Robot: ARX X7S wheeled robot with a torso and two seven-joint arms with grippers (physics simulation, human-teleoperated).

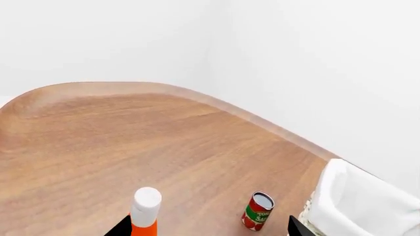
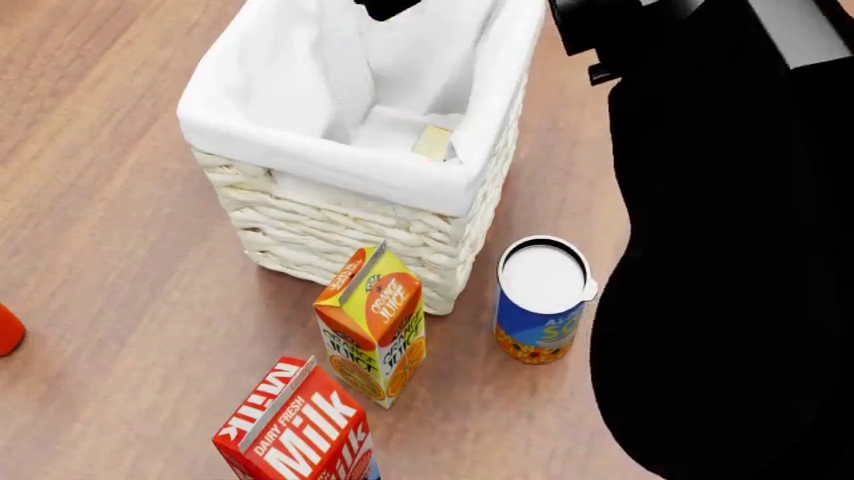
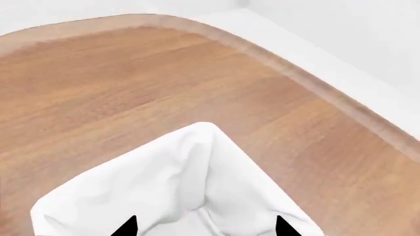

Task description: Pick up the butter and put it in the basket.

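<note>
Lying inside the basket (image 2: 400, 190) on its white liner, the butter (image 2: 433, 142) is seen below the right gripper (image 3: 202, 227), whose fingertips are spread apart, empty.

Pale butter (image 2: 433, 142) lying inside white-lined wicker basket (image 2: 350, 228), against its near wall

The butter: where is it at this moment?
In the head view, the butter lies inside the basket on the white liner, near the wall facing the orange juice carton.
</note>
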